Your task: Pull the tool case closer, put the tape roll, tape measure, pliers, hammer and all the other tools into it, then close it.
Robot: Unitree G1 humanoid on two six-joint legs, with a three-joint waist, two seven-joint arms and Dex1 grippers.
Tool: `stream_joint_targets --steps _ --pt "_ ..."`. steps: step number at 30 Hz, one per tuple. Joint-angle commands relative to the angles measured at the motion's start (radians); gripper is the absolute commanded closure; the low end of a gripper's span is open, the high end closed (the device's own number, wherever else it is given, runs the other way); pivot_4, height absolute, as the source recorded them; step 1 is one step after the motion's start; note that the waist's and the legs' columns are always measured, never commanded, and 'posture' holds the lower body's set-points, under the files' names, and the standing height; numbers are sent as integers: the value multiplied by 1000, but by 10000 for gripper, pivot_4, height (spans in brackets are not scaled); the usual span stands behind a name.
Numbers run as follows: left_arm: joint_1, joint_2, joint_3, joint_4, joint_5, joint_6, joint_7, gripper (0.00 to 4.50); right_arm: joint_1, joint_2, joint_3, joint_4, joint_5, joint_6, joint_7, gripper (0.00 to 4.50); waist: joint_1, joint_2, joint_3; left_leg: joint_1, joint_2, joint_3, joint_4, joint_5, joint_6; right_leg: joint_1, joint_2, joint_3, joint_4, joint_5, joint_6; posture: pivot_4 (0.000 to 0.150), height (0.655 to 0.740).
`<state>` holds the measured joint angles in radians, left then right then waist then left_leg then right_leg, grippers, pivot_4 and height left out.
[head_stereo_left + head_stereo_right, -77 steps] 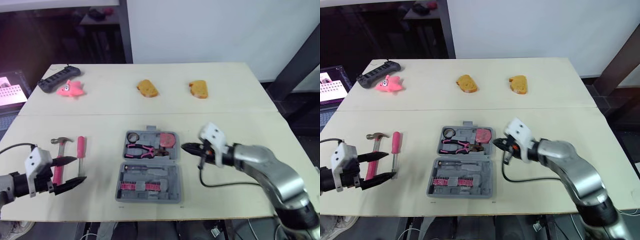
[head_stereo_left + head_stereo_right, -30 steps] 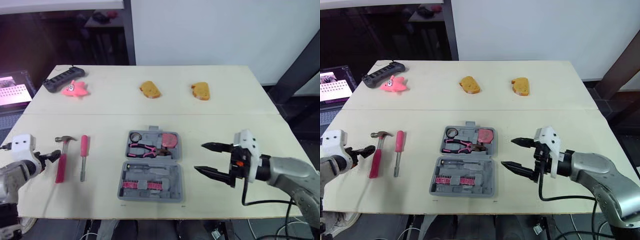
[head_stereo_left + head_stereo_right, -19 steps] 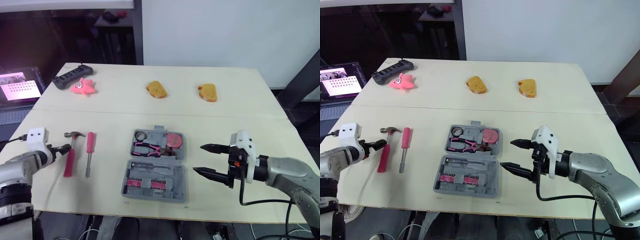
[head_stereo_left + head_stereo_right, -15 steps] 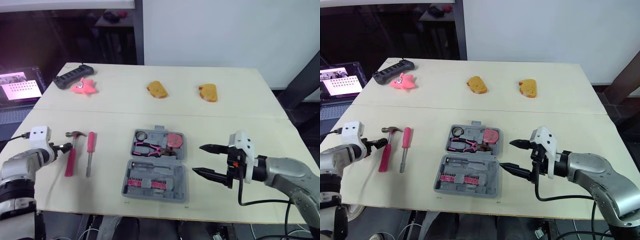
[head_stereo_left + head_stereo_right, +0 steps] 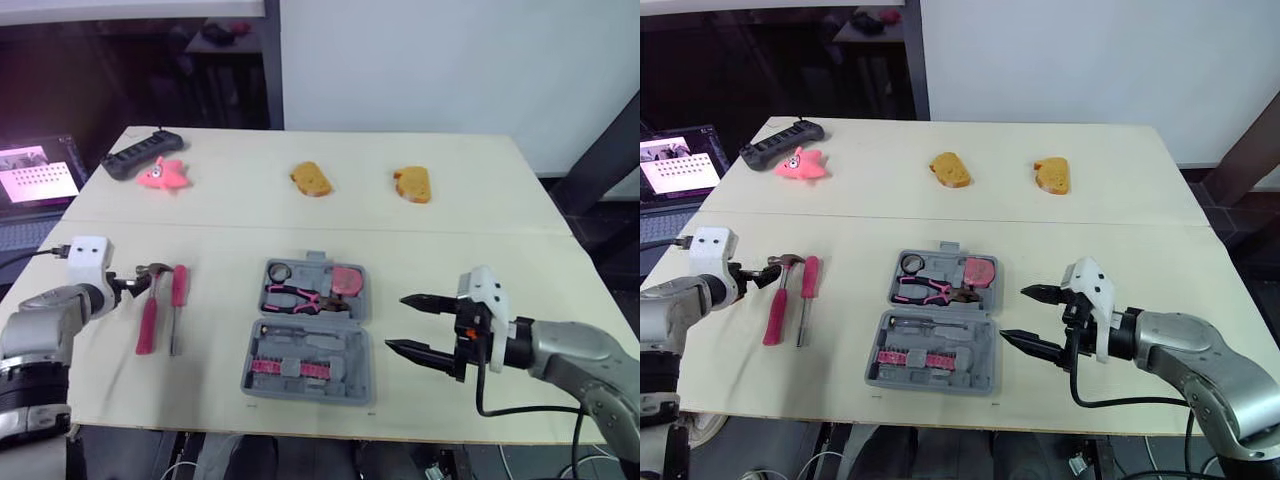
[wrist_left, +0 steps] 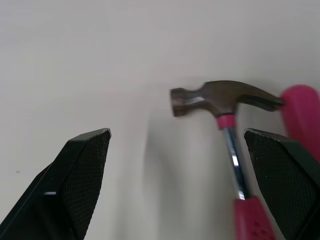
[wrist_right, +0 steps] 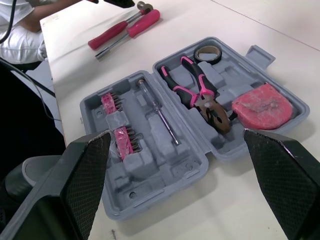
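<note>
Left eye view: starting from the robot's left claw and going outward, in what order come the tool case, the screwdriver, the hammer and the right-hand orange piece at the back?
1. Hammer, right at the left claw.
2. Screwdriver, just beyond the hammer.
3. Tool case, mid-table.
4. Right-hand orange piece, far back.

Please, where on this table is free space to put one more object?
Free: the strip between tool case and the bread slices; the gap between screwdriver and case; the right side of the table past the right claw. Crowded: hammer and screwdriver by the left claw.
</note>
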<state>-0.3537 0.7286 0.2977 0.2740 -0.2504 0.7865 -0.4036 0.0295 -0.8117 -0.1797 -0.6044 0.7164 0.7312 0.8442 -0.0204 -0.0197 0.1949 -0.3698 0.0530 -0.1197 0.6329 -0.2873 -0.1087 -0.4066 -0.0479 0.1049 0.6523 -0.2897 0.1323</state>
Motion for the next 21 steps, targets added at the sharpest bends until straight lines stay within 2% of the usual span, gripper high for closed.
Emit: stream_joint_targets --steps 1,14,17,20,21 --pt "12 -5 -3 1 7 8 -2 0 -4 -7 -19 -40 15 -6 -8 386 0 0 0 0 0 0 0 0 0 0 0 0 0 0 0 1500 7400" --pt "-109 -58 -110 264 67 -109 -58 0 12 -8 -32 -53 22 5 -49 386 9 4 -2 0 0 0 1 0 0 1 0 0 0 0 0 1500 7400" --pt "-118 -52 -122 281 75 -108 -77 8594 19 -10 -32 -61 21 9 -60 0 8 5 -3 1 0 0 0 0 0 1 0 0 0 0 0 1500 7400" --pt "-119 -50 -128 285 75 -102 -91 21590 25 -9 -34 -65 20 12 -67 0 4 6 -3 1 0 0 0 0 0 2 0 0 1 0 0 1500 7400" --pt "-119 -52 -129 284 75 -102 -92 27733 27 -9 -34 -66 19 13 -70 0 3 6 -3 1 0 0 0 0 0 2 0 0 1 0 0 1500 7400"
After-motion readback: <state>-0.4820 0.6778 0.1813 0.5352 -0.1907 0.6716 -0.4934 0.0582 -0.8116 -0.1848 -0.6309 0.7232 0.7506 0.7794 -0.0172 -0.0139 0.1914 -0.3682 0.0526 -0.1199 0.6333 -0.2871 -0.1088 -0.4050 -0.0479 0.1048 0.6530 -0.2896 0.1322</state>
